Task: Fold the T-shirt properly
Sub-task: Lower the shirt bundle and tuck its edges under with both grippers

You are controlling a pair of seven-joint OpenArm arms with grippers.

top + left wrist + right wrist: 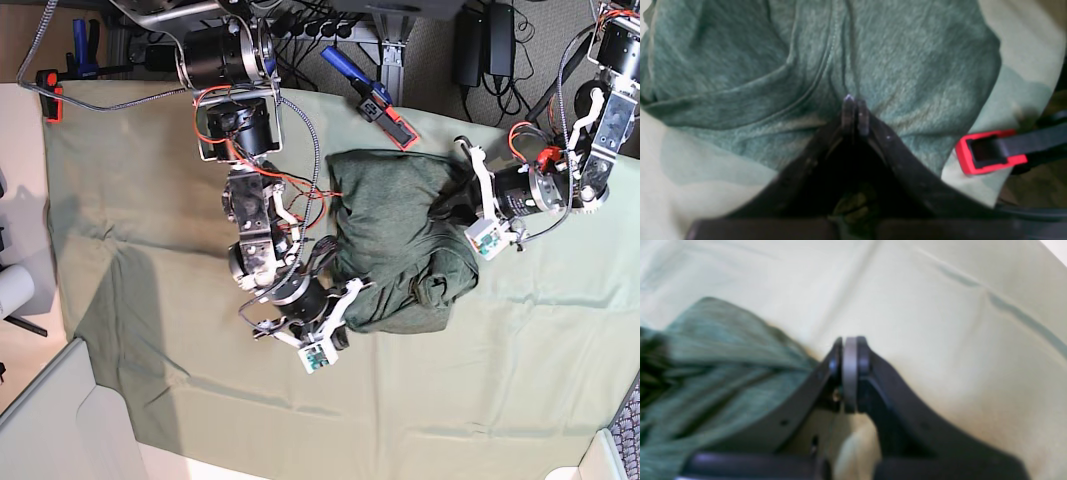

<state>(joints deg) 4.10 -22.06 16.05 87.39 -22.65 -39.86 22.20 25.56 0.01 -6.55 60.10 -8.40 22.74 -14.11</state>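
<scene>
The dark olive-green T-shirt (400, 235) lies bunched and partly folded in the middle of the pale green tablecloth (150, 300). My left gripper (447, 207) sits at the shirt's right edge. In the left wrist view it (855, 111) is shut, with the shirt (890, 66) pinched at its tips and creases running into them. My right gripper (345, 298) is at the shirt's lower left edge. In the right wrist view it (848, 350) is shut, and the shirt's (723, 373) stretched folds run in behind its left finger.
A red and black clamp (987, 151) grips the table edge close to the left gripper; it also shows in the base view (390, 115). Another red clamp (48, 95) sits at the far left corner. A grey bin (50, 420) stands at the bottom left. Cables hang along the top.
</scene>
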